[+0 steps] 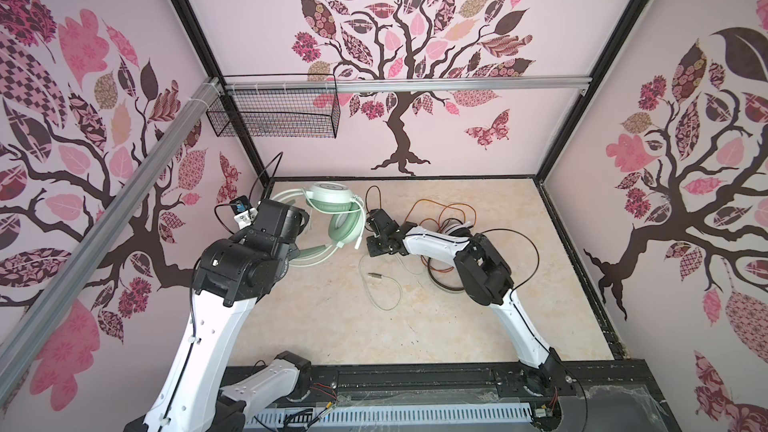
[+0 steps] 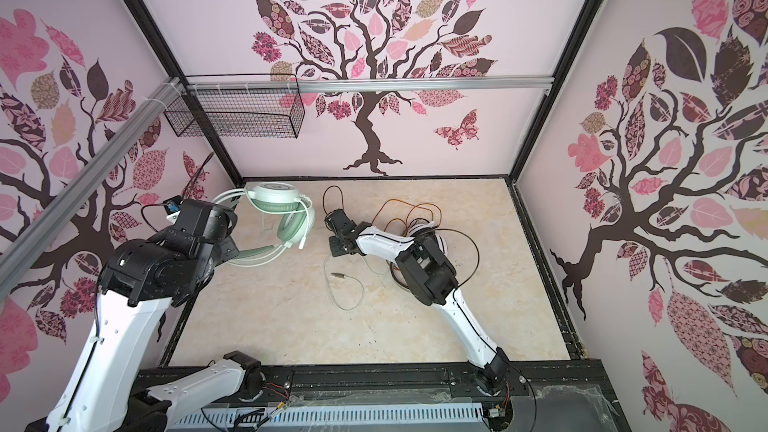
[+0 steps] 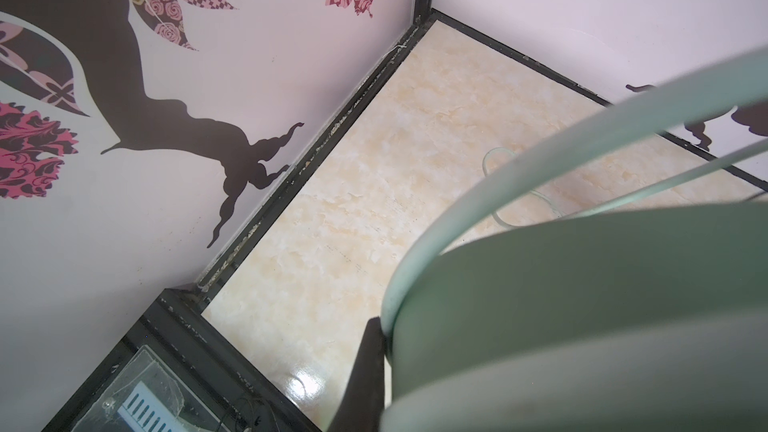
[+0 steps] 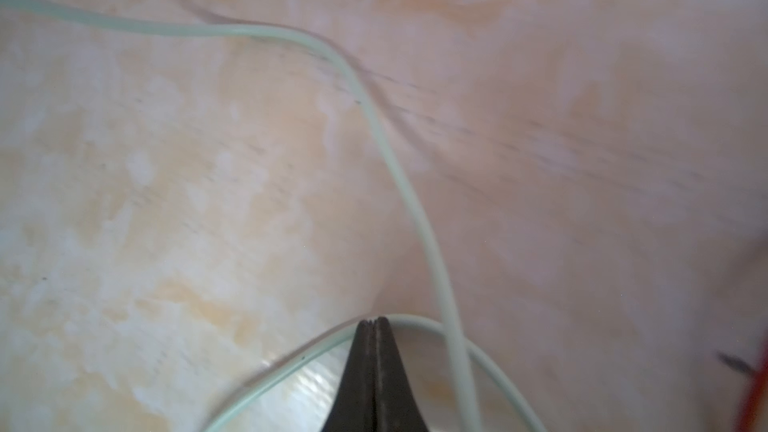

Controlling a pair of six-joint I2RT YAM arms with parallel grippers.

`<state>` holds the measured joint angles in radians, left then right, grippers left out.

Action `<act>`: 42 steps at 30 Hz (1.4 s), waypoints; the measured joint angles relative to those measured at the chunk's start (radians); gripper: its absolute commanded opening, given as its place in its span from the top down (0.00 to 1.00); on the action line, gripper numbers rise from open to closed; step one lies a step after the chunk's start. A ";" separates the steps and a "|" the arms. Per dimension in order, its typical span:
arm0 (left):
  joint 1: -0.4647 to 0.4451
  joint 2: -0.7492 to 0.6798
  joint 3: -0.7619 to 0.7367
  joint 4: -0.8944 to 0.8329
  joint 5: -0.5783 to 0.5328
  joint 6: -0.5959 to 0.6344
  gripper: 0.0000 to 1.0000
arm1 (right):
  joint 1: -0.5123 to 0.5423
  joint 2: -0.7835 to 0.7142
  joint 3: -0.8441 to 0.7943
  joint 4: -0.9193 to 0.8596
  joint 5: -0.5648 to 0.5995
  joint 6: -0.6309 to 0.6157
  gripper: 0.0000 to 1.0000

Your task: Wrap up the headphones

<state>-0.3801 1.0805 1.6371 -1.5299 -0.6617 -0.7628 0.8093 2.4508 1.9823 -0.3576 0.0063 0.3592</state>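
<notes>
Obs: mint-green pair (image 1: 332, 211) is held up in the air above the table (image 1: 332, 334); every place below is given from this pair. Left gripper (image 3: 380, 338): in the left wrist view one dark finger (image 3: 368, 371) presses against the edge of the headband (image 3: 623, 122). The opposite finger is hidden behind the band, so this is probably a pinch on the headband, though the full clamp is not visible. Right gripper (image 4: 376, 322): tips pressed together with the pale cord (image 4: 399, 168) loose just under them, low over the table, just beside the pair's ear cups (image 1: 345, 226) on the side away from the left arm. Slack: from under the tips the cord runs off in front of the pair, makes one open loop and doubles back to the plug (image 1: 376, 274), which lies free on the table in front of the cups. Judgement: the coming move turns on this layout. The loose length lies in front of the pair, and the headband's arc runs crosswise toward the left arm, so a turn has to be carried across the band or cups, not along them. The right arm is the nearer one to the cord; the left only steadies. White pair (image 2: 441, 245) lies beyond the right gripper from the mint-green pair, mostly hidden under the right arm, its orange-red cord (image 1: 424, 201) in loose loops, not yet wrapped
</notes>
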 measured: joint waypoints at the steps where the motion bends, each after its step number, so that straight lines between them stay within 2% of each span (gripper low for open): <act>1: 0.000 0.000 0.000 -0.002 0.001 0.000 1.00 | 0.000 0.038 0.066 -0.019 -0.037 -0.013 0.94; 4: 0.000 0.000 0.000 -0.007 0.006 0.001 1.00 | 0.002 0.100 0.183 -0.060 -0.179 -0.055 0.91; 6: 0.000 0.000 0.000 -0.008 0.013 0.000 1.00 | 0.004 0.097 0.177 -0.077 -0.290 -0.087 0.89; 8: 0.000 0.001 0.000 -0.008 0.021 0.000 1.00 | 0.006 0.062 0.097 -0.048 -0.390 -0.115 0.86; 12: 0.000 0.001 0.000 -0.007 0.043 0.000 1.00 | -0.007 -0.210 -0.399 0.122 -0.533 -0.129 0.73; 15: 0.000 0.001 0.001 -0.005 0.085 0.000 1.00 | -0.051 -0.477 -0.761 0.254 -0.587 -0.139 0.73; 19: 0.000 0.008 0.008 -0.005 0.166 0.004 1.00 | -0.105 -0.748 -1.032 0.475 -0.586 -0.193 0.73; 21: 0.000 0.020 0.026 -0.006 0.205 0.015 1.00 | -0.103 -0.787 -1.083 0.620 -0.607 -0.205 0.70; 24: 0.000 0.043 0.063 -0.005 0.275 0.043 1.00 | -0.087 -0.754 -1.098 0.850 -0.640 -0.206 0.64; 27: -0.007 0.066 0.087 0.002 0.357 0.072 1.00 | -0.068 -0.679 -1.103 1.115 -0.648 -0.224 0.37; 29: -0.027 0.079 0.090 0.009 0.399 0.080 1.00 | -0.055 -0.613 -1.116 1.316 -0.639 -0.250 0.30; 31: -0.064 0.097 0.103 0.010 0.430 0.083 1.00 | -0.045 -0.534 -1.115 1.493 -0.632 -0.264 0.32; 34: -0.106 0.138 0.164 0.007 0.461 0.089 1.00 | -0.037 -0.418 -1.066 1.650 -0.616 -0.282 0.36; 42: -0.119 0.215 0.364 0.031 0.484 0.093 1.00 | -0.032 -0.228 -0.787 1.708 -0.512 -0.320 0.41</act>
<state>-0.4995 1.2957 2.0014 -1.4994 -0.1776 -0.6693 0.7776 2.2230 1.1954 1.3502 -0.5053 0.0387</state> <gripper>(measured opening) 0.068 0.593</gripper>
